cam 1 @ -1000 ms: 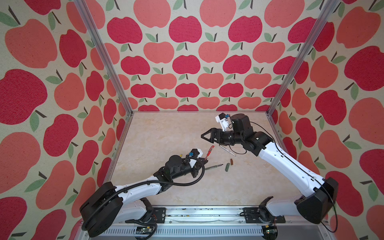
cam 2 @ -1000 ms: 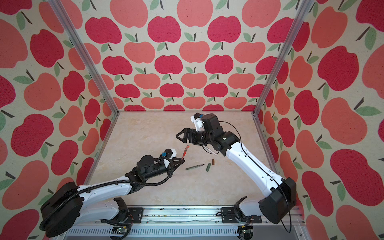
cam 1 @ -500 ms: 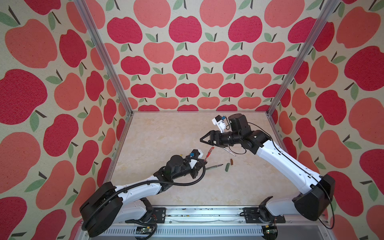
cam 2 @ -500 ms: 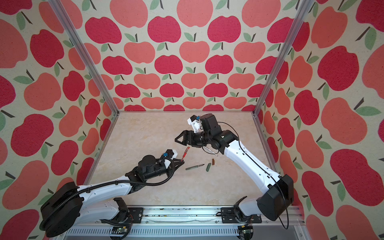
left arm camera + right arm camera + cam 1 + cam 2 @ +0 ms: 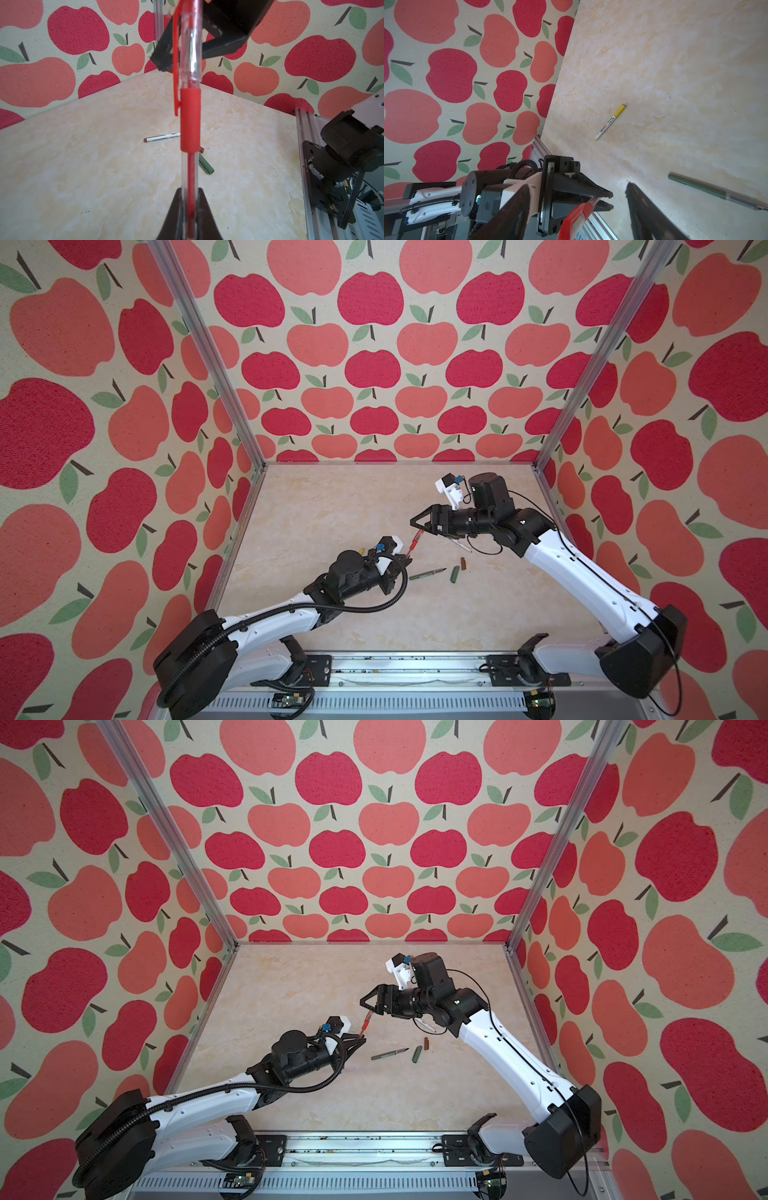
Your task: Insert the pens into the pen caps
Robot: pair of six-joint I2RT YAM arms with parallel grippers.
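Both top views look steeply down from high above the front rail (image 5: pixel 395 670) toward the back wall (image 5: pixel 374 364), far enough off to take in the whole desk (image 5: pixel 332 506). The left wrist view sits close behind the left claw (image 5: pixel 189 193) and looks along the red pen (image 5: pixel 190 116), out across the desk. The right wrist view looks close past the right claw (image 5: pixel 578 187), down over the desk toward a side wall (image 5: pixel 446 72). Each wrist view shows the opposite claw and the red pen.
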